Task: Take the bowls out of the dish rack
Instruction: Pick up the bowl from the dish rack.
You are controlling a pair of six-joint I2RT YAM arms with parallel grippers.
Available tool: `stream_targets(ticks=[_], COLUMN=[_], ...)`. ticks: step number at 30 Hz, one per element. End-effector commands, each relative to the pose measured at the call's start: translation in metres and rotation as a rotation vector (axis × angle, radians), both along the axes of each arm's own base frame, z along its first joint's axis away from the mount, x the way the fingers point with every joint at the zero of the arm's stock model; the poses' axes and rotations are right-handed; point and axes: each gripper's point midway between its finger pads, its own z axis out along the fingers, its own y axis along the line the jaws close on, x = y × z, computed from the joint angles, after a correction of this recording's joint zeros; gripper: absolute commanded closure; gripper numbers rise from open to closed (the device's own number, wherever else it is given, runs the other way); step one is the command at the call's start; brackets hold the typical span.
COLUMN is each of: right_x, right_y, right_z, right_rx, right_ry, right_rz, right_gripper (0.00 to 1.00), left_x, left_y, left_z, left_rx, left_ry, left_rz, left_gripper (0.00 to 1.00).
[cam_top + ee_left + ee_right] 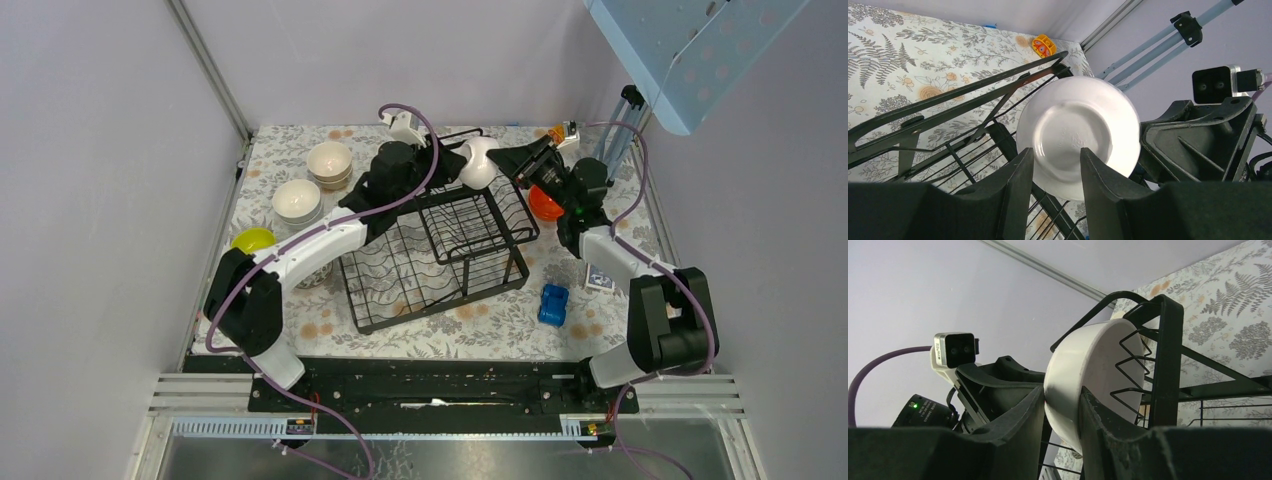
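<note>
The white bowl is standing on edge at the far end of the dish rack, the right claw pinching its wall; the left claw is sitting half spread at its base, grip untellable. Pulling sideways is risking a snag on wire loops; open room is lying upward

No words or numbers can be read here. The white bowl has faint raised marks on its bottom, but they are too dim to make out. A black arm part has tiny white print beside a green light, too small to read. A little blue card on the desk is too small as well.
</note>
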Motion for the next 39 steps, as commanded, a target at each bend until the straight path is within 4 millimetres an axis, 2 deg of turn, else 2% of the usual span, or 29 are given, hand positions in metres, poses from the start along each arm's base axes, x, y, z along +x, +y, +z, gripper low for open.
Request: stream_targets(ticks=[1,10,18,23,27,34,39], right_x=[-0.021,-0.025,-0.025,-0.026,-0.027,-0.030,-0.034], right_y=[0.036,0.047,0.051,0.053,0.053,0.053,0.052], right_z=[-0.022,-0.012,-0.010,-0.008,-0.008,0.000,0.011], right_rx=[0.020,0.119,0.200,0.214,0.223,0.241,0.238], right_ry=[0.092,0.056,0.042,0.036,0.036,0.021,-0.006], right_rz=[0.184,0.263,0.322,0.343,0.357,0.376,0.376], right_gripper=[0.63,0.70,0.76,0.86,0.98,1.00,1.00], left_x=[-0.007,-0.008,-0.006,-0.005,-0.006,-0.009,-0.011], left_y=[0.003,0.007,0.008,0.010,0.012,0.015,0.021], left_z=[-0.007,-0.003,-0.008,-0.011,-0.010,-0.003,0.005], left_rx=[0.004,0.002,0.010,0.015,0.012,0.006,0.006], left_ry=[0.028,0.021,0.027,0.031,0.031,0.022,0.010], left_rz=[-0.004,0.003,0.007,0.010,0.015,0.018,0.029], left_gripper=[0.57,0.57,0.57,0.57,0.57,0.50,0.38])
